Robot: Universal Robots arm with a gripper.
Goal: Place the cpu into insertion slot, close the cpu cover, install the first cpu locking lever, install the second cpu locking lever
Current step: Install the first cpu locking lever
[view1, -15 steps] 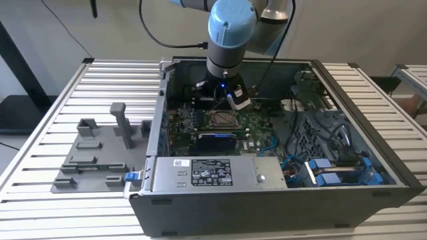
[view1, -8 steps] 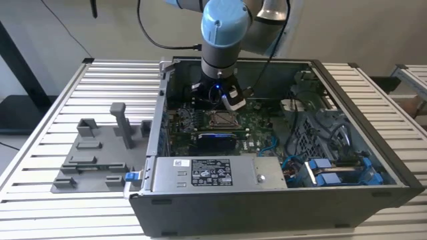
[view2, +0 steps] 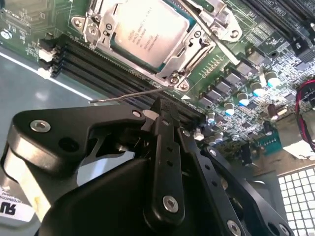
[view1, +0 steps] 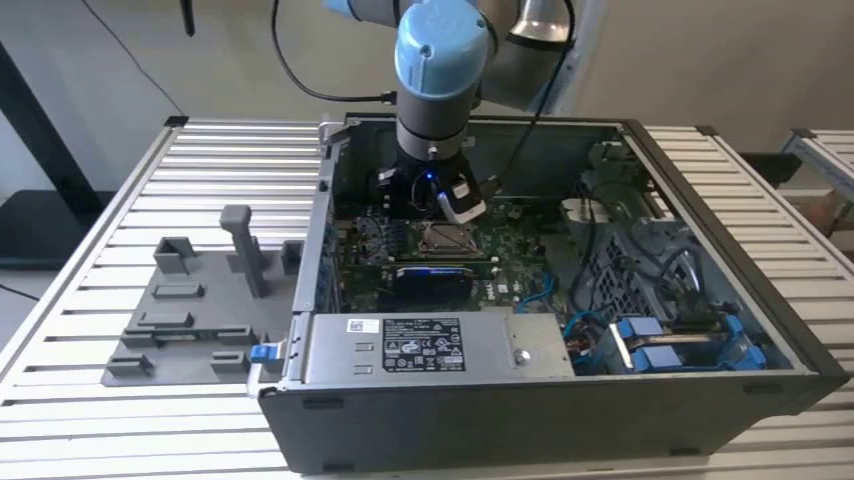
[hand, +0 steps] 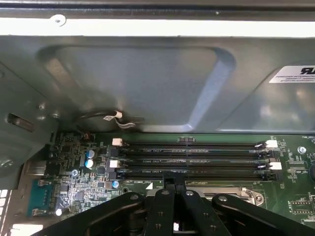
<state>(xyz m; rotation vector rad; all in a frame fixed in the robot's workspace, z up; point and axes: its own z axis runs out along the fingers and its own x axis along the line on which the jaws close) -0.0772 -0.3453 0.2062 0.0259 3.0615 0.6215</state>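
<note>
Inside the open computer case [view1: 534, 400] the gripper [view2: 160, 105] hangs low over the motherboard [view2: 256, 83], its fingers drawn together with nothing clearly pinched. The cpu cover [view2: 194, 46] lies down around the seated cpu [view2: 147, 29]. Between cover and gripper a thin locking lever [view2: 123, 97] sticks out from the cover's corner, just beside the tips.

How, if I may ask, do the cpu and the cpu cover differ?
The cpu is a solid square with a silver-grey top; the cpu cover is a frame with a cut-out middle. The cpu sits in the opening; the cpu cover lies down around its edges. Both are metallic and flat.
</note>
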